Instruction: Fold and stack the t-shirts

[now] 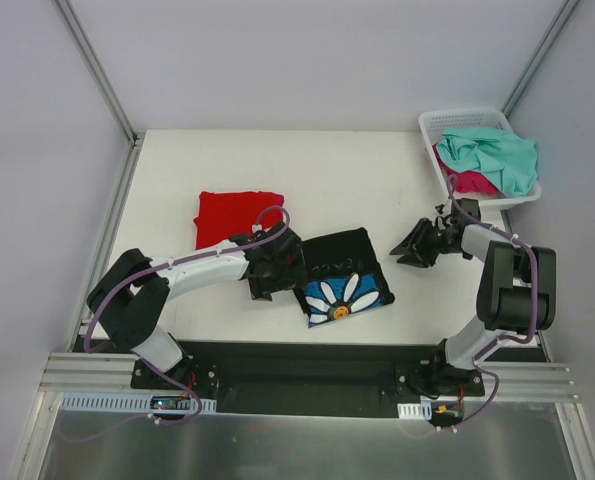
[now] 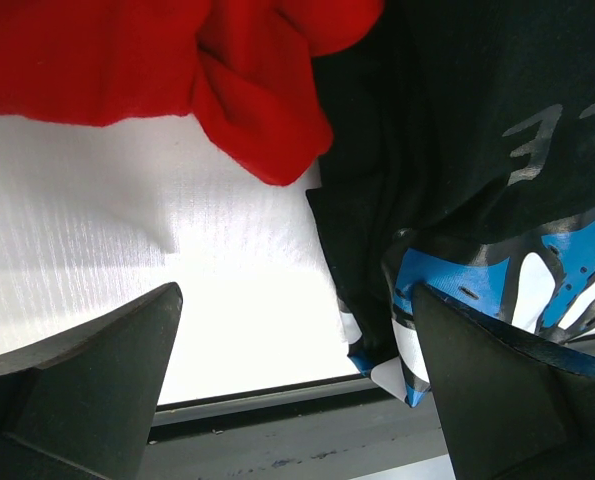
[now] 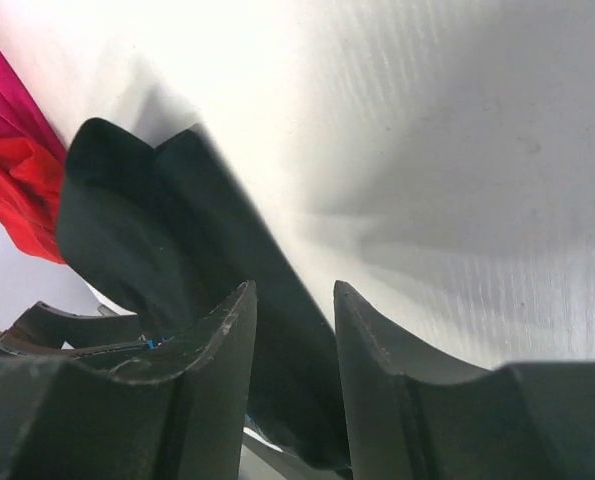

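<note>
Black shirt (image 1: 339,262) with the daisy print lies folded mid-table (image 1: 177,170), just right of the folded red shirt (image 1: 235,213). From the top view we see the left gripper (image 1: 275,268) at the black shirt's left edge. The right gripper (image 1: 412,247) sits off its right side, apart from the cloth. The teal shirt (image 1: 497,155) and magenta shirt (image 1: 469,183) are bunched in the basket (image 1: 457,120) at the far right corner, not yet folded. We judge the step as stacking black onto red: take opposite edges, pinch every layer and not just the top one, lift level, and land it square on the red. In the left wrist view the jaws are spread wide with nothing between them. One of the fingers (image 2: 507,390) is over the printed edge of the black shirt, the other over bare table. This view shows a loose red corner touching the black shirt's edge, which the arm hides from above, so we would keep the pinch clear of it to avoid dragging the red along. In the right wrist view the jaws are only narrowly parted and hold nothing, with the black shirt's folded edge ahead of them on the table. That low angle shows the edge standing thick off the table, which the top view flattens. We cannot count the layers.
</note>
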Available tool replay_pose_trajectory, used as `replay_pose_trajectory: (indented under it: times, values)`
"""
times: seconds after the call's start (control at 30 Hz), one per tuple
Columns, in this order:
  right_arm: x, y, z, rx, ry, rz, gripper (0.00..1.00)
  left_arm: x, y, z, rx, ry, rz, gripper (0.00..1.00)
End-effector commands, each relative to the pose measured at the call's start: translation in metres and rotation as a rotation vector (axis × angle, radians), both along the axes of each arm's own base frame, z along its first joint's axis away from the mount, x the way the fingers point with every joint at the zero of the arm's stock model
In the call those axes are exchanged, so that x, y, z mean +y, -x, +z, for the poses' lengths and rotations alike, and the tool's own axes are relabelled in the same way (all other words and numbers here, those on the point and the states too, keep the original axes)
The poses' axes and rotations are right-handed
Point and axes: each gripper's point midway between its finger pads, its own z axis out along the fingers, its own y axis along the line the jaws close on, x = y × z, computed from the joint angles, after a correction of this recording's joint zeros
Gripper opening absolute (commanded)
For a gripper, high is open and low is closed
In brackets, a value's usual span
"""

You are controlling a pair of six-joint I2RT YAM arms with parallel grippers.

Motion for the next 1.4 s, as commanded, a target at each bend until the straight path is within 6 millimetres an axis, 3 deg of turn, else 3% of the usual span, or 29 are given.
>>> replay_pose_trajectory:
  times: [0.0,0.13,0.17,0.23,0.27,0.37,0.5,1.0,1.37]
  values:
    - [0.014,-0.005,-0.001,-0.022,-0.074,0.027,0.4,-0.002,-0.008,0.017,-0.038,0.016,0.008,0.99]
    - [0.027,0.001,-0.003,-0.021,-0.081,0.083,0.41,-0.004,-0.005,0.015,-0.021,0.024,-0.003,0.99]
    - [0.031,0.002,-0.001,-0.033,-0.093,0.099,0.49,-0.005,-0.005,0.015,-0.019,0.026,-0.004,0.99]
    - [0.043,0.005,0.007,-0.049,-0.141,0.14,0.79,-0.006,-0.005,0.016,-0.019,0.03,-0.008,0.99]
    - [0.046,0.006,0.01,-0.053,-0.153,0.148,0.87,-0.006,-0.005,0.016,-0.019,0.028,-0.011,0.99]
    - [0.05,0.005,0.021,-0.08,-0.181,0.155,0.87,-0.007,-0.006,0.018,-0.025,0.033,-0.014,0.99]
    - [0.05,0.007,0.021,-0.067,-0.181,0.157,0.85,-0.007,-0.005,0.019,-0.026,0.037,-0.016,0.99]
    - [0.06,0.035,-0.016,0.016,-0.224,0.147,0.81,-0.005,-0.003,0.017,-0.021,0.032,-0.015,0.99]
    - [0.081,0.036,-0.026,0.03,-0.233,0.175,0.77,-0.002,-0.002,0.016,-0.023,0.027,-0.003,0.99]
